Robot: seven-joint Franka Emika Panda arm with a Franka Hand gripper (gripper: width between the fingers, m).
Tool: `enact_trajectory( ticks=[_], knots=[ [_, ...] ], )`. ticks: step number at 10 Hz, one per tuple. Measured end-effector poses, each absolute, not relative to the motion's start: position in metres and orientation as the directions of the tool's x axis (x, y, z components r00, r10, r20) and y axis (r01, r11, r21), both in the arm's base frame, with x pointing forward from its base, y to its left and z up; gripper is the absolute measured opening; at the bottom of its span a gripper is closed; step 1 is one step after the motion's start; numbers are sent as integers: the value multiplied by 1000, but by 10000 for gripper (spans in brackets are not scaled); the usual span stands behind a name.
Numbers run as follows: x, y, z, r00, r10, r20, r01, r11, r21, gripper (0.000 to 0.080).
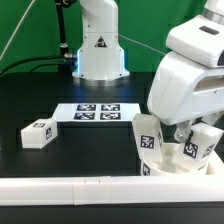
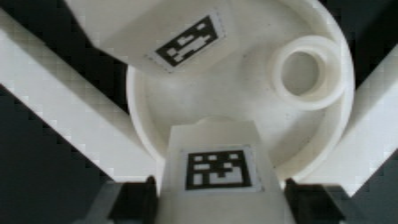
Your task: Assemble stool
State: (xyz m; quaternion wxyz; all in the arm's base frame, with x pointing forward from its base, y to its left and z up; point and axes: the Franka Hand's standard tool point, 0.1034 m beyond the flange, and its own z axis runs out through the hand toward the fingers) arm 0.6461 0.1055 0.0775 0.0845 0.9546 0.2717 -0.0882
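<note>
The round white seat disc (image 2: 196, 100) fills the wrist view, hollow side up, with an empty round socket (image 2: 306, 72). One tagged leg block (image 2: 185, 40) stands in the disc at its far side. My gripper (image 2: 228, 196) is shut on a second tagged leg block (image 2: 217, 162), which stands upright in the disc. In the exterior view the gripper (image 1: 190, 135) is low over the disc (image 1: 160, 168) at the right, with the two legs (image 1: 148, 140) (image 1: 198, 148) standing under it. A third leg block (image 1: 37, 134) lies loose on the table at the left.
The marker board (image 1: 95, 112) lies flat mid-table. A long white border rail (image 1: 80, 186) runs along the front edge, close to the seat disc. The robot base (image 1: 100, 45) stands at the back. White rails (image 2: 54, 90) flank the disc in the wrist view.
</note>
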Motion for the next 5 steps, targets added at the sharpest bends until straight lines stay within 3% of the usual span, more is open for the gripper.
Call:
enact_trajectory(
  ticks=[2,5],
  knots=[
    [649,97,77,925,340,-169,358,-929,93,340],
    [651,88,76,978,-7,-211,-16,-999,-40,340]
  ],
)
